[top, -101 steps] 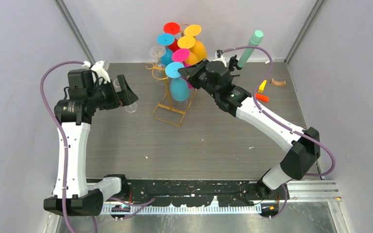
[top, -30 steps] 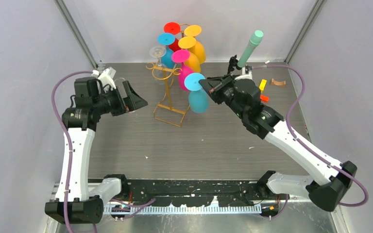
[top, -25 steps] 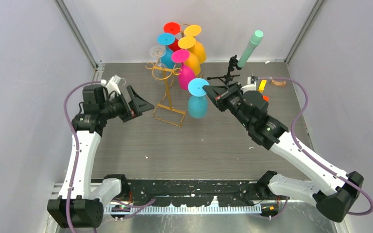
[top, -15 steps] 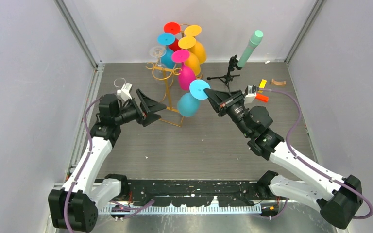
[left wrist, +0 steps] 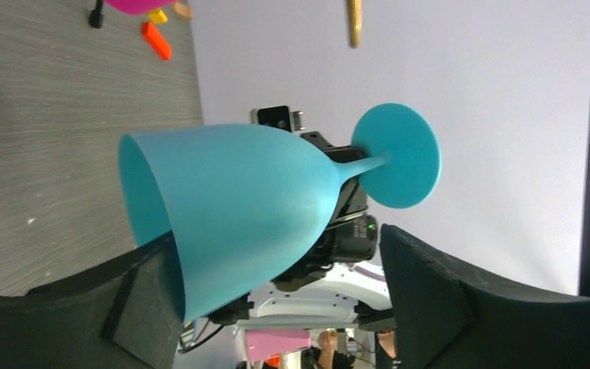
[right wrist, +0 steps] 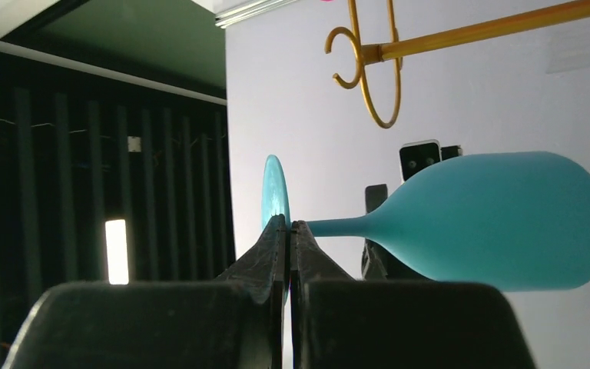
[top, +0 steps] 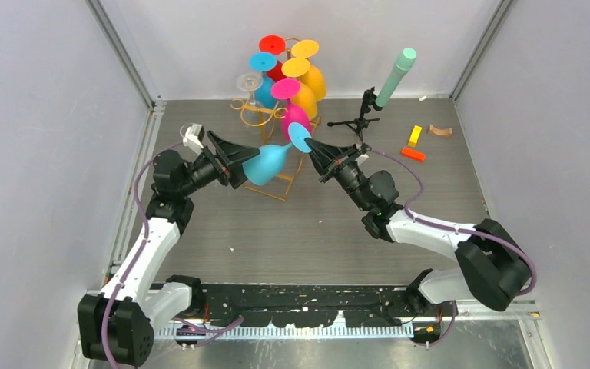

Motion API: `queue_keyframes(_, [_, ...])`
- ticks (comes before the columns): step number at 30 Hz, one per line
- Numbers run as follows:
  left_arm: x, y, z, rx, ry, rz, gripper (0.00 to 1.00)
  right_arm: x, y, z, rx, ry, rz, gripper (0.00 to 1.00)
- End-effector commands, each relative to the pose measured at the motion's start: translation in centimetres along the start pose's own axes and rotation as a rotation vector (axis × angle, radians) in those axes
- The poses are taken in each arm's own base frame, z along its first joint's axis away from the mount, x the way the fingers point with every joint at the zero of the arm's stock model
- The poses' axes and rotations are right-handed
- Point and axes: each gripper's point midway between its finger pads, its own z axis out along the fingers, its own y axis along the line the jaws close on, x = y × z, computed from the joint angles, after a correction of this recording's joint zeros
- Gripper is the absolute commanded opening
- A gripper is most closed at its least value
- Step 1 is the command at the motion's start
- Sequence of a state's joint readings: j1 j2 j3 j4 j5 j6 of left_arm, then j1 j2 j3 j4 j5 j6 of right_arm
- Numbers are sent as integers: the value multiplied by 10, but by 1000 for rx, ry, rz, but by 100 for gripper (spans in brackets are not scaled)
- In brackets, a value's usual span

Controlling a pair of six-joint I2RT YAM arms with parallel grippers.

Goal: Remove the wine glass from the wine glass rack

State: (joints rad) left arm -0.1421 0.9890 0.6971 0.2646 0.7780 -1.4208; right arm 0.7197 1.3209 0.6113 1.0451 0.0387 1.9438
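Note:
A teal wine glass point(top: 266, 162) lies tipped sideways in the air in front of the gold wire rack point(top: 268, 127). My right gripper point(top: 309, 144) is shut on the rim of its foot disc point(right wrist: 275, 192), with the stem and bowl point(right wrist: 492, 223) pointing away. My left gripper point(top: 247, 164) is open, and the bowl point(left wrist: 238, 207) sits between its fingers, close against one finger point(left wrist: 134, 307) and apart from the other. In the left wrist view the right gripper point(left wrist: 338, 223) shows behind the glass.
Red, yellow, orange, pink, blue and clear glasses point(top: 292, 77) still hang on the rack. A black tripod with a green tube point(top: 394, 75) stands at the back right. Orange point(top: 412, 154) and yellow point(top: 415, 135) blocks and a brown piece point(top: 439, 129) lie at the right.
My right gripper pulled the teal glass off the rack, carried it toward me and slightly right and tipped it sideways. My left arm swung right until its open fingers came round the bowl.

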Motion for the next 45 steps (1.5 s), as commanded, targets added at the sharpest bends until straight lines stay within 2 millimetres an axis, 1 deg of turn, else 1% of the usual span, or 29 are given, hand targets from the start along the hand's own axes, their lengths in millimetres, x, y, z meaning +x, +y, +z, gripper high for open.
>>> queue_keyframes(1, [0,-43,-5,146,-8,29,84,17,35,-6,-141,94,122,0])
queue_keyframes(4, [1,-57,-9,189,-8,25,72,13,27,-6,-125,83,133,0])
queue_keyframes(7, [3,-78,-14,259,-4,36,60,9,18,-4,-102,67,133,0])
queue_keyframes(10, [6,-96,-19,300,7,63,45,2,8,-6,-76,42,125,0])
queue_keyframes(14, [10,-108,-24,320,11,100,25,-5,1,-8,-59,4,114,0])
queue_keyframes(17, [10,-113,-25,319,12,144,3,-6,-1,-6,-54,1,108,0])
queue_keyframes(18, [10,-113,-24,318,15,149,0,-5,-1,-4,-54,4,106,0])
queue_keyframes(21, [12,-120,-25,326,24,192,0,-5,-2,-3,-53,4,98,2])
queue_keyframes(22, [12,-120,-26,322,27,205,0,-6,-3,-4,-54,3,85,9])
queue_keyframes(23, [12,-120,-25,312,27,222,0,-6,-4,-5,-53,2,75,14])
queue_keyframes(24, [13,-118,-25,294,26,240,0,-7,-7,-6,-49,0,56,25])
queue_keyframes(25, [13,-116,-25,270,26,260,0,-8,-8,-7,-45,-5,49,31])
queue_keyframes(26, [14,-112,-25,236,29,284,0,-10,-14,-9,-25,-15,39,40])
queue_keyframes(27, [14,-106,-25,192,33,306,0,-12,-17,-10,-12,-22,36,44])
queue_keyframes(28, [14,-102,-26,146,35,343,0,-16,-26,-12,22,-39,31,51])
queue_keyframes(29, [15,-92,-27,83,46,358,0,-18,-31,-13,44,-49,27,54])
queue_keyframes(30, [15,-83,-29,25,50,392,0,-23,-41,-16,89,-69,15,59])
queue_keyframes(31, [16,-76,-32,-23,64,429,0,-24,-44,-19,107,-80,1,60])
queue_keyframes(33, [19,-63,-40,-110,91,487,0,-36,-66,-28,207,-134,-26,62])
queue_keyframes(35, [23,-45,-50,-204,123,528,0,-46,-76,-39,268,-182,-55,62])
queue_keyframes(36, [23,-40,-54,-239,131,546,0,-52,-78,-43,282,-215,-71,62])
queue_keyframes(37, [23,-33,-58,-282,138,551,0,-61,-83,-51,324,-258,-107,62])
queue_keyframes(38, [22,-24,-62,-336,140,556,0,-65,-85,-56,347,-282,-126,62])
queue_keyframes(40, [17,-4,-71,-449,141,559,0,-79,-88,-70,415,-351,-221,61])
queue_keyframes(41, [14,7,-76,-512,138,558,0,-85,-82,-77,439,-396,-261,60])
queue_keyframes(42, [7,21,-83,-599,118,556,0,-83,-67,-78,419,-403,-308,60])
queue_keyframes(43, [5,31,-89,-658,119,539,0,-94,-72,-88,471,-456,-352,59])
queue_keyframes(44, [-2,44,-97,-750,94,528,0,-92,-55,-88,451,-466,-394,59])
queue_keyframes(45, [-6,54,-104,-821,86,510,0,-101,-55,-97,483,-513,-435,59])
